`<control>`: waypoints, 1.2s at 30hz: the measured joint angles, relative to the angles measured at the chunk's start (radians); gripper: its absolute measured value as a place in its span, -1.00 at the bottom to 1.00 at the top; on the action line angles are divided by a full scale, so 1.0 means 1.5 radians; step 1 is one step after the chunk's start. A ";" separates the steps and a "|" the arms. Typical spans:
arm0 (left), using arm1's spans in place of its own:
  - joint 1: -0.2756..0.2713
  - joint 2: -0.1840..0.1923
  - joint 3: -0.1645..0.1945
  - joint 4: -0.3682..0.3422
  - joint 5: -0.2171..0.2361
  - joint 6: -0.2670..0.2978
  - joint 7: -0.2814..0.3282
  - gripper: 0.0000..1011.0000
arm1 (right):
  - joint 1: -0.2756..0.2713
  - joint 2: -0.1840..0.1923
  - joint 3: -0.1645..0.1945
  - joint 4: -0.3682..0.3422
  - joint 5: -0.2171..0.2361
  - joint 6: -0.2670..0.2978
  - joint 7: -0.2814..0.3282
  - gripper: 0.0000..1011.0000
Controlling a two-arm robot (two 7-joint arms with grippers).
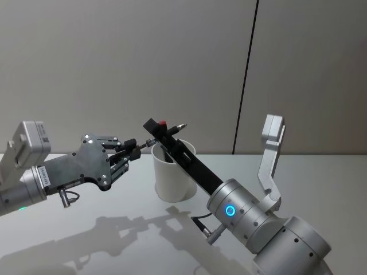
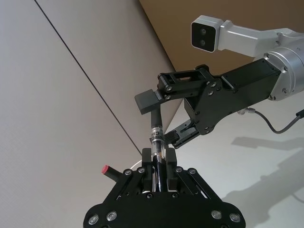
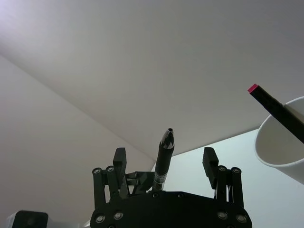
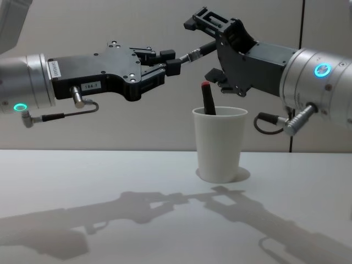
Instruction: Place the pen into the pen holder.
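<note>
The pen (image 2: 156, 129) hangs nearly level above the pen holder (image 4: 218, 146), my left gripper (image 4: 169, 61) clamped on one end, my right gripper (image 3: 164, 161) spread wide around it; I should close squarely before left lets go

The left arm stretches level from the left, and the left gripper (image 4: 171, 61) points right with its fingers (image 4: 165, 54) pressed together on the rear end of the pen (image 4: 195, 53). The right arm rises from the near right and angles up and to the left to face it. The right gripper (image 4: 204, 48) has its fingers spread wide on either side of the pen, apparently without touching it.
</note>
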 joint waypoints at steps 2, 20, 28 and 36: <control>0.000 0.000 0.000 0.000 0.000 0.000 0.000 -0.66 | 0.001 0.001 0.000 0.001 0.004 0.001 0.000 0.98; 0.000 0.000 0.000 0.000 0.000 0.000 0.000 -0.66 | 0.002 0.002 -0.001 0.001 0.028 0.003 0.000 0.98; 0.000 0.000 0.000 0.000 0.000 0.000 0.000 -0.66 | 0.001 0.002 -0.001 0.000 0.033 0.003 -0.003 0.96; 0.000 0.000 0.000 0.000 0.000 0.000 0.000 -0.66 | 0.001 0.003 -0.002 0.000 0.036 0.002 -0.003 0.58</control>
